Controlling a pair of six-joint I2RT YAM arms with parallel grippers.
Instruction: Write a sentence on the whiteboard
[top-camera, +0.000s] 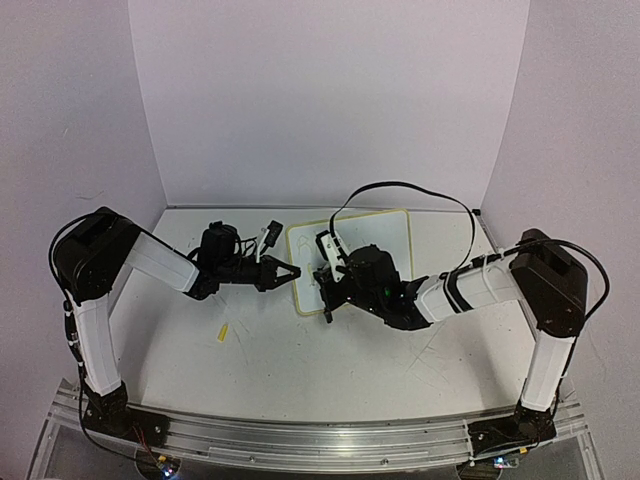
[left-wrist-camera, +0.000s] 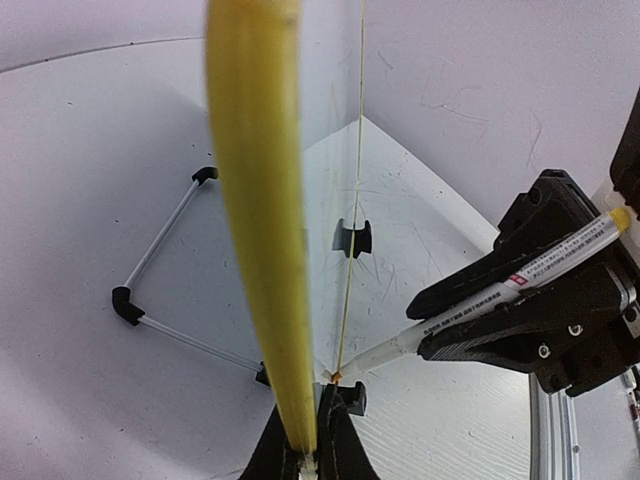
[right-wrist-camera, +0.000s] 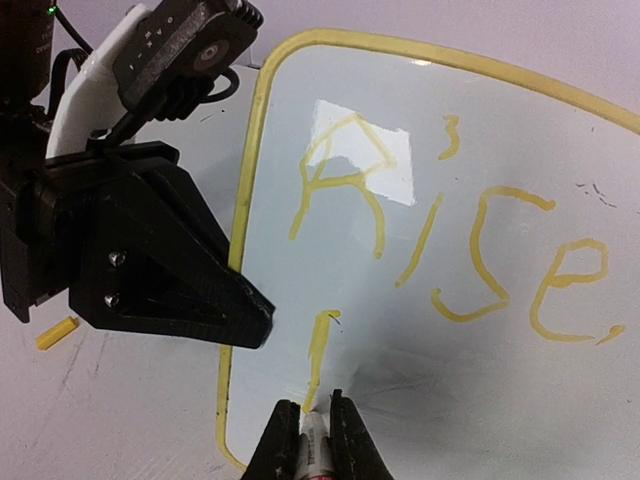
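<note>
The whiteboard (top-camera: 365, 245) lies at mid-table, white with a pale yellow rim. In the right wrist view the board (right-wrist-camera: 480, 150) bears "Rise" in yellow, with a short new stroke (right-wrist-camera: 318, 350) below the R. My left gripper (top-camera: 290, 272) is shut on the board's left rim; in its own view the rim (left-wrist-camera: 255, 200) runs edge-on up from its jaws (left-wrist-camera: 303, 445). My right gripper (top-camera: 330, 278) is shut on a white marker (right-wrist-camera: 312, 445). The marker's yellow tip touches the board at the stroke's lower end. The marker also shows in the left wrist view (left-wrist-camera: 500, 295).
A small yellow marker cap (top-camera: 223, 333) lies on the table left of the board, and shows in the right wrist view (right-wrist-camera: 57, 333). A black clip foot (left-wrist-camera: 352, 237) sits on the board. A thin wire triangle with black corners (left-wrist-camera: 160, 265) lies beyond the rim.
</note>
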